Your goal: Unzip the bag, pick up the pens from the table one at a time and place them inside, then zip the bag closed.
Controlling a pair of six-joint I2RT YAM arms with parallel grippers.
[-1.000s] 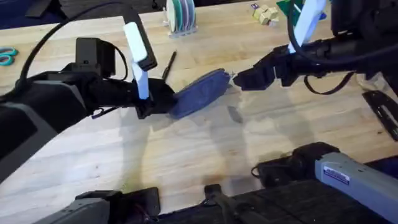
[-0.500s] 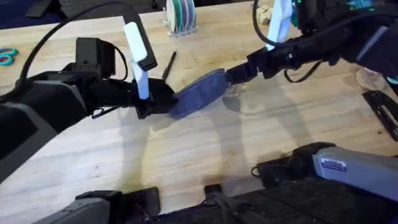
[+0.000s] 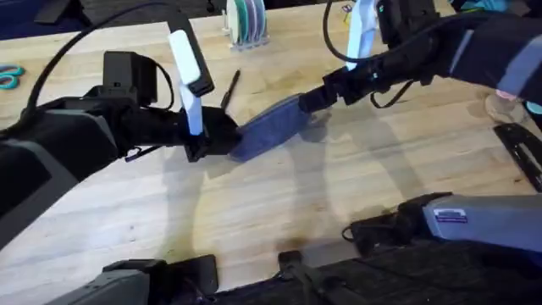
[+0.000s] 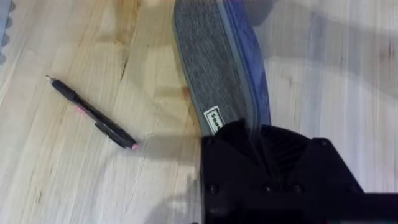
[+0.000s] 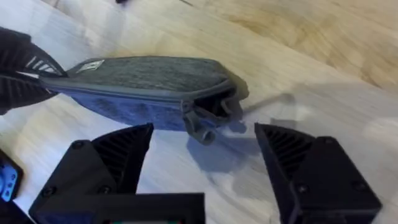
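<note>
The blue-grey bag [image 3: 273, 125] is held slanted above the table [image 3: 254, 212], its zipper closed. My left gripper [image 3: 218, 140] is shut on the bag's near-left end [image 4: 217, 81], pinching the fabric by a small white label. My right gripper [image 3: 307, 100] stands open at the bag's other end [image 5: 149, 78]. Its two fingers [image 5: 112, 155] straddle the zipper pull [image 5: 202, 127] without touching it. A slim black pen [image 3: 230, 87] lies on the wood just behind the bag, beside it in the left wrist view [image 4: 93, 115].
Teal scissors [image 3: 8, 76] lie at the far left edge. A stand of coloured discs [image 3: 246, 19] and small wooden blocks [image 3: 360, 19] sit at the back. A black tool [image 3: 521, 148] lies at the right edge.
My right arm has swung left and down, bringing its open gripper from beside the bag to around the bag's right end. The left arm and the bag have stayed put.
</note>
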